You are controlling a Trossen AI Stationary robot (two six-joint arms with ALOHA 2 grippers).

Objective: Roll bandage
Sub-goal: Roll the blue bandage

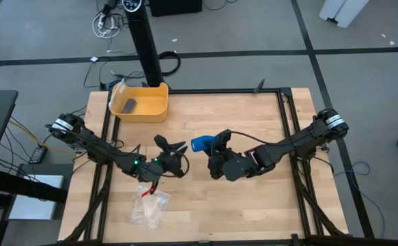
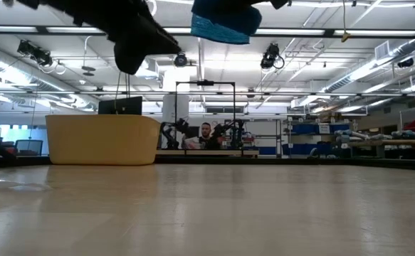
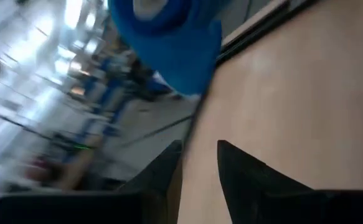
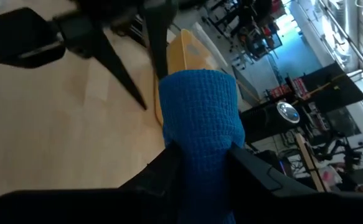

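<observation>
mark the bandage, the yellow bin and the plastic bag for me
bandage (image 4: 200, 118), right wrist view, middle of the blue roll above the right gripper's fingers.
yellow bin (image 1: 159, 108), high view, its right wall.
plastic bag (image 1: 149, 210), high view, centre of the crinkled clear film.

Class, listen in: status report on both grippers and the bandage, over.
Right gripper shut on the rolled bandage, held above the table. Left gripper open, empty, just beside it. Bandage's free end between them.
</observation>
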